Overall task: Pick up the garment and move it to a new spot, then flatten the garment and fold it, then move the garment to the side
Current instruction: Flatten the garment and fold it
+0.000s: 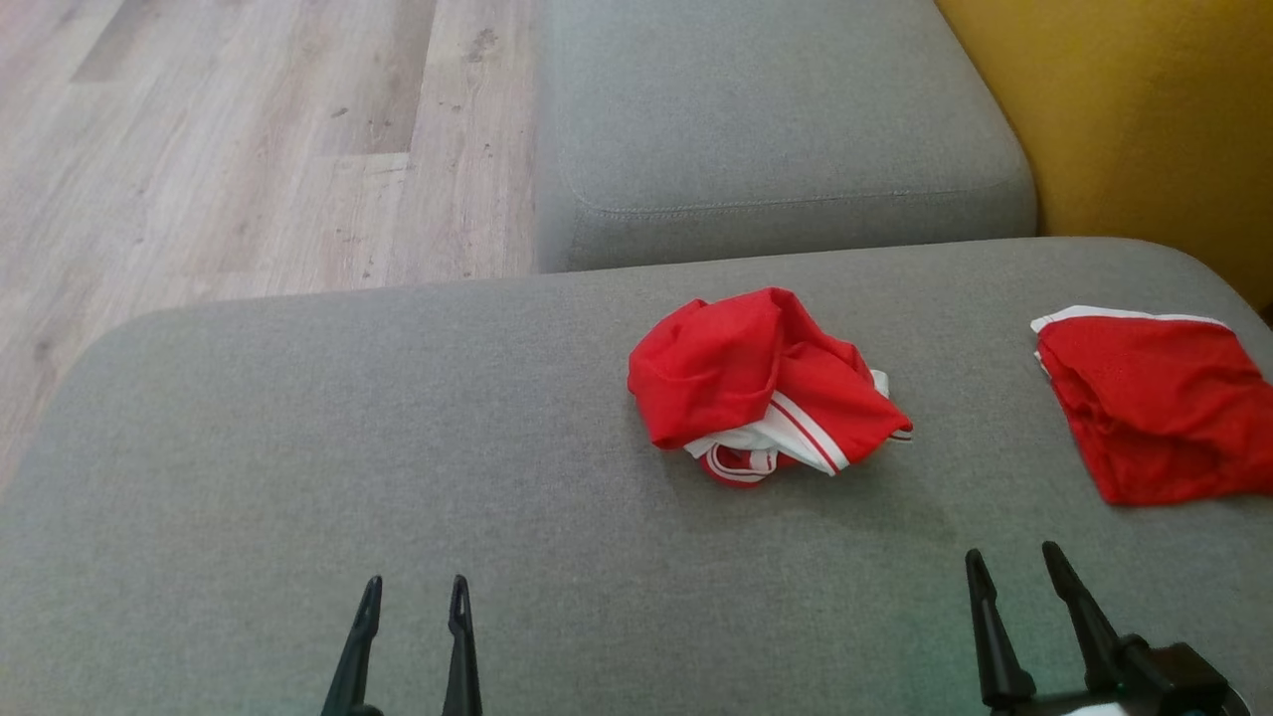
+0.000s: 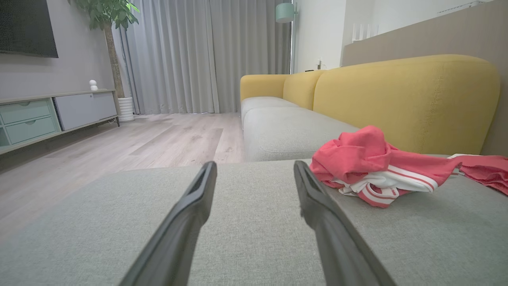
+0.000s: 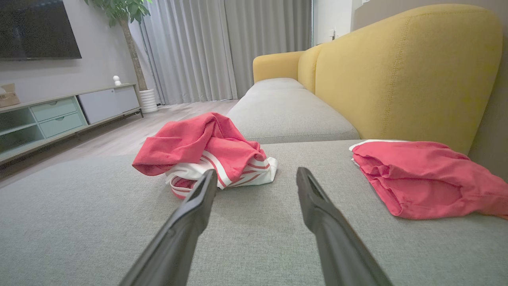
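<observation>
Garment [image 1: 761, 383] crumpled on grey cushion [image 1: 298, 447], ahead, between left hand [image 1: 416, 587] and right hand [image 1: 1012, 555]; both wide, empty.

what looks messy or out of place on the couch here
The crumpled garment, red with white trim, sits bunched in a heap in the middle of the cushion rather than flat. A second garment lies flatter near the yellow backrest. Nothing looks spilled or damaged.
</observation>
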{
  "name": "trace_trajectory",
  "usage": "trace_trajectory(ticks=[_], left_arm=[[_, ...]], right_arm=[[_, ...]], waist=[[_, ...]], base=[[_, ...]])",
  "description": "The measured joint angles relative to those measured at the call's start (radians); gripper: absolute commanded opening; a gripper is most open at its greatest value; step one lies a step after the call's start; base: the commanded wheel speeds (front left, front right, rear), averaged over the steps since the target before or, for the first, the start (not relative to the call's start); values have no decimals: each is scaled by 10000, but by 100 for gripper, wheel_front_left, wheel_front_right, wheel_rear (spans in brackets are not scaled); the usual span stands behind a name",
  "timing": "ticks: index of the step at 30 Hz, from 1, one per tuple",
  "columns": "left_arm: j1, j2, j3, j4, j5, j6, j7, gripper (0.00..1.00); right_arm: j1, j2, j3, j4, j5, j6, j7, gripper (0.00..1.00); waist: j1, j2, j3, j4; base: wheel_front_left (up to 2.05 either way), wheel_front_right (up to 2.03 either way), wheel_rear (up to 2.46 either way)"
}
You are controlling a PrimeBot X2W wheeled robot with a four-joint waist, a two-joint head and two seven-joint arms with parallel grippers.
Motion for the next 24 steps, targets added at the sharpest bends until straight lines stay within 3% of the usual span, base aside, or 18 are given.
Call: trace_trajectory(ticks=[8, 12, 18, 24], left_arm=[[-31, -2, -303, 499, -13, -109, 0, 100], [-419, 0, -819, 928, 198, -405, 0, 100], [-2418, -6, -2088, 1950, 1039, -966, 0, 100], [-4761, -56, -3638, 3231, 1772, -1066, -2, 100]], right_arm=[[-44, -2, 92, -19, -2, 0, 0, 100], [-109, -12, 167, -144, -2, 0, 0, 100], [-573, -81, 449, -399, 17, 0, 0, 100], [-1000, -282, 667, -570, 180, 0, 0, 100]], waist=[[0, 0, 181, -275], [0, 0, 419, -584], [1, 0, 922, -1270], [1, 0, 1727, -1972]], base=[[0, 0, 0], [0, 0, 0], [0, 0, 0], [0, 0, 0]])
